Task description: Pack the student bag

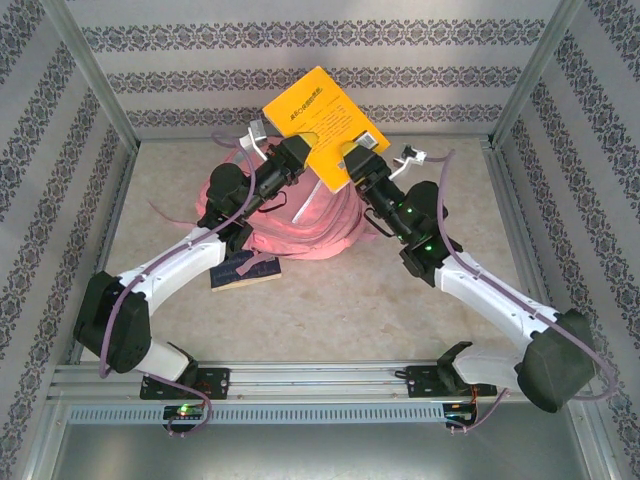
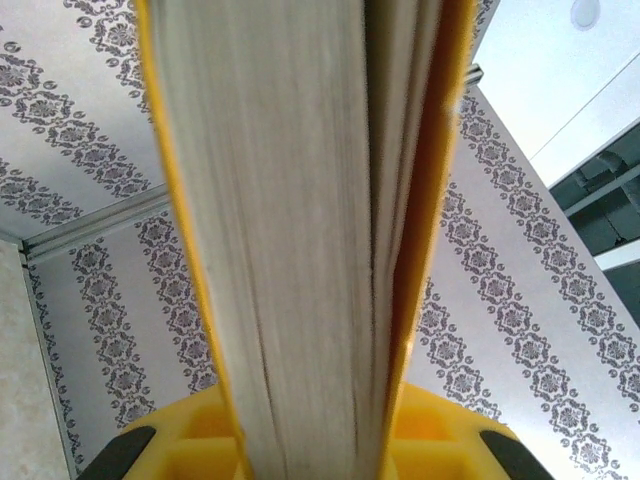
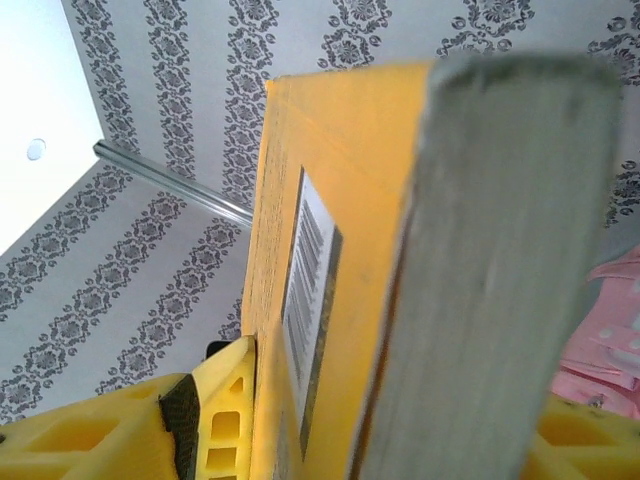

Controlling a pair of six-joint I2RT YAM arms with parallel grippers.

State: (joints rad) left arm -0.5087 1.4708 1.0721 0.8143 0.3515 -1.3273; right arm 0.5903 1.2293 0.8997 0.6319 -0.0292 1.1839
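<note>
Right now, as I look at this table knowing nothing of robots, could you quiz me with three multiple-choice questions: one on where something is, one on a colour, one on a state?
1. Where is the dark book?
A. On the table, by the pink backpack
B. Inside a drawer
C. On a shelf

2. What colour is the cover of the raised book?
A. Green
B. Yellow
C. White

3. How is that raised book held?
A. The left gripper is shut on it and the right gripper is still closing around it
B. It lies loose on the table
C. It hangs from a string

Answers:
1 A: it lies flat at the backpack's near edge.
2 B: the cover is bright yellow in each view.
3 A: the top view shows a gripper on each side, and both wrist views show the book between the fingers.
</note>
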